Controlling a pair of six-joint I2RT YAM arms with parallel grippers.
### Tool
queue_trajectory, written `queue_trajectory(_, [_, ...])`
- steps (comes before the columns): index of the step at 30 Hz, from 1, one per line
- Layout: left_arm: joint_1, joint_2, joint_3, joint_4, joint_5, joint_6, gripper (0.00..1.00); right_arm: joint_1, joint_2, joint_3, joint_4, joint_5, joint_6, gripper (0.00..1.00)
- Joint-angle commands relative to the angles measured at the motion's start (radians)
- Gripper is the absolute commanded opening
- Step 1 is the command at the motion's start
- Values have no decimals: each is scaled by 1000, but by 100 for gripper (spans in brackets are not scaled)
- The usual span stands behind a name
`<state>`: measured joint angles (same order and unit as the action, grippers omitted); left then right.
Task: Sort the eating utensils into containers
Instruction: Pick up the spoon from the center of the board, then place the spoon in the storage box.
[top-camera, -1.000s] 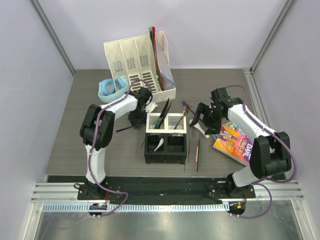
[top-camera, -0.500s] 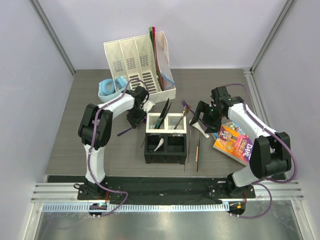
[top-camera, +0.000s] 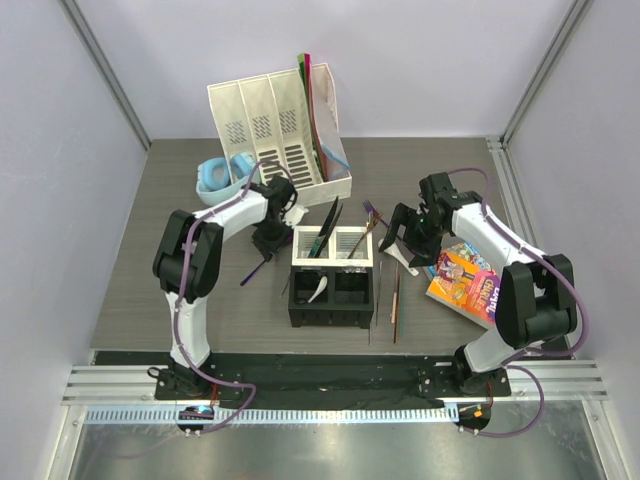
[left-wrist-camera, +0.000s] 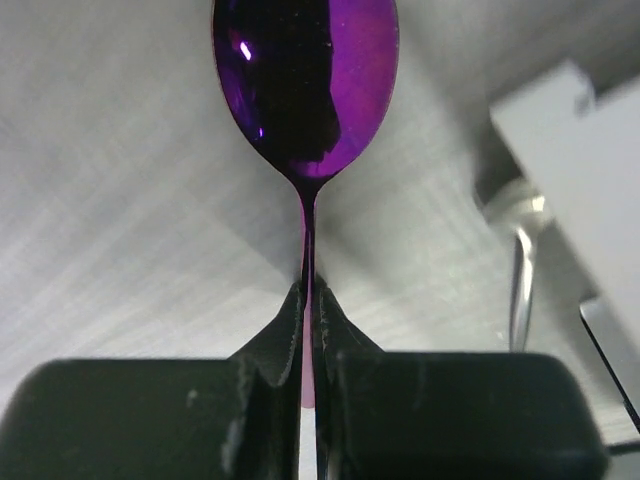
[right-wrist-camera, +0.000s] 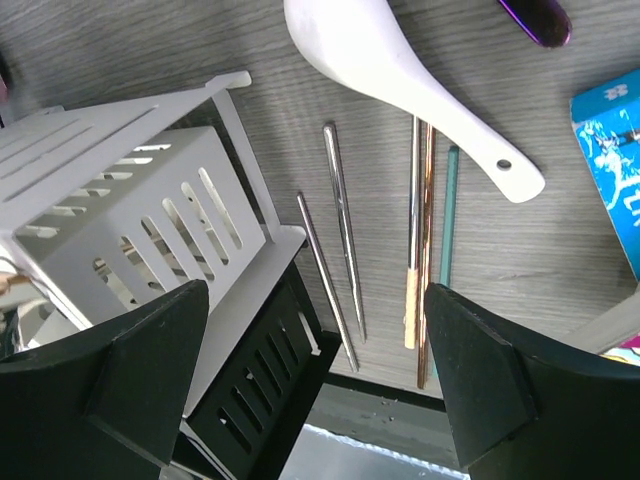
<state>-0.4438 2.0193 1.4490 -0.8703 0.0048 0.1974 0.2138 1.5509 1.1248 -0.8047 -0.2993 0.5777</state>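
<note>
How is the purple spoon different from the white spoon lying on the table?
The purple spoon is shiny purple; the white spoon is plain white. The purple spoon's handle is thin; the white spoon's is thick, with a hole near its end. The left gripper pinches the purple spoon; the white spoon lies loose on the table near the open right gripper. Both are spoons.

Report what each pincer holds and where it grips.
The left pincer grips the purple spoon by its thin handle, the bowl sticking out beyond the fingertips. The right pincer stands open and holds nothing.
</note>
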Motion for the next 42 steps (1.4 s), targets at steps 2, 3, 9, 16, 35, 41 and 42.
queue_trajectory(2, [-9,-120,-88,-16,26,-36,0,-2,31,64,47,8,7,94])
queue_trajectory(3, [-9,-155,-99,-15,29,-44,0,-2,44,75,56,6,8,94])
queue_trajectory(9, [-10,-295,-174,39,3,-76,0,-2,89,95,93,-12,37,94])
queue_trajectory(16, [-7,-415,-191,57,-83,-99,0,-1,110,101,110,-4,57,94])
queue_trajectory(35, [-16,-660,-145,379,360,-265,0,-36,140,61,240,-26,228,94])
queue_trajectory(41, [-16,-656,-119,393,409,-245,0,-42,143,35,280,-46,274,94])
queue_trajectory(42, [-16,-653,-111,396,409,-245,0,-44,141,35,283,-47,278,94])
